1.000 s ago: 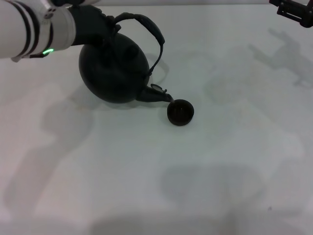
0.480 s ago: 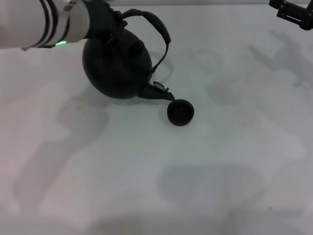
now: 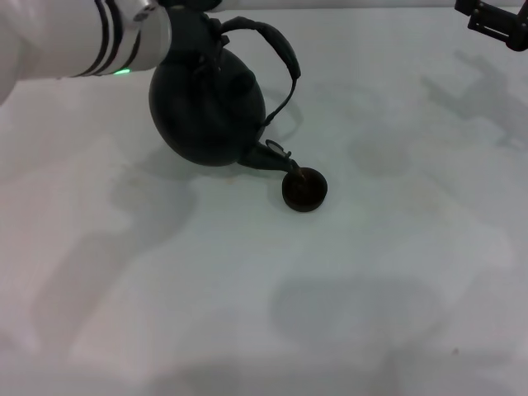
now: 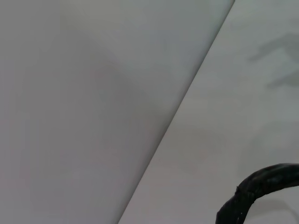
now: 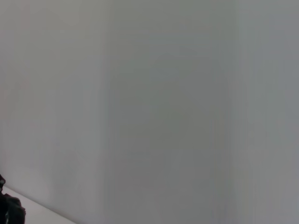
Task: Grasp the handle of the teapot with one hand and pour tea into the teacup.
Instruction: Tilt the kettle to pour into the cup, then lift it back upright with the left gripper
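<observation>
The black round teapot [image 3: 206, 107] hangs tilted at the upper left of the head view, its short spout [image 3: 276, 158] pointing down to the right with the tip at the rim of the teacup [image 3: 304, 189]. The tiny dark teacup stands on the white table just right of the pot. My left gripper [image 3: 196, 31] is shut on the near end of the arched handle [image 3: 276, 49], where the handle meets the pot. A piece of that handle [image 4: 254, 192] shows in the left wrist view. My right gripper [image 3: 493, 21] is parked at the far upper right.
The white table [image 3: 264, 297] spreads around the pot and cup, marked only by soft shadows. A pale wall fills most of both wrist views. A small dark shape [image 5: 9, 209] sits at the corner of the right wrist view.
The left arm has carried the teapot to the right and a little nearer the cup, bringing the spout tip over the teacup's rim. The cup and right arm stayed put.
</observation>
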You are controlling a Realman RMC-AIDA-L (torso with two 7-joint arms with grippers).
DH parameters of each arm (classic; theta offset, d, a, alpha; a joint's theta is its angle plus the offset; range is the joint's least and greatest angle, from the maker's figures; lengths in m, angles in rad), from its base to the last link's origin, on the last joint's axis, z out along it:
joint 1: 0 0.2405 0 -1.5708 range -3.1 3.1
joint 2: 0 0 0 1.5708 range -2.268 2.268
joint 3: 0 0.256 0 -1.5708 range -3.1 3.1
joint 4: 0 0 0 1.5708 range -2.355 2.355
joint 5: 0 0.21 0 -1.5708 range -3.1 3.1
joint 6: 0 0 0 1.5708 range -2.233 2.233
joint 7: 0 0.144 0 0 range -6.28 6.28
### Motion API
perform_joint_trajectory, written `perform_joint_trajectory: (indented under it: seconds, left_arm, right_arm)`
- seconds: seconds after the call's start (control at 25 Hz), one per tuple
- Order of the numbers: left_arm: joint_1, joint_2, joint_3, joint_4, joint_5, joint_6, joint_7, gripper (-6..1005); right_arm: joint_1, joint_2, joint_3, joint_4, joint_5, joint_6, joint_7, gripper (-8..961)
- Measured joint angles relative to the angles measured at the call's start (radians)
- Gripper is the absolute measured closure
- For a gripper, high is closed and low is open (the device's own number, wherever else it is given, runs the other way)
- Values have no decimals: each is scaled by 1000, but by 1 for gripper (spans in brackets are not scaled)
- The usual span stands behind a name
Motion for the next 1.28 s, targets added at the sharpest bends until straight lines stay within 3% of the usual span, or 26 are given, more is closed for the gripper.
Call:
perform_joint_trajectory:
  seconds: [0.44,1.28]
  left_arm:
    - [-31,1,1,-6,2,26,1,872]
    - [-26,0,3,-15,3,27,-1,873]
  right_arm:
    - [5,0,0,13,0,-5,-1,78]
    - [5,0,0,13,0,-8,-3,77]
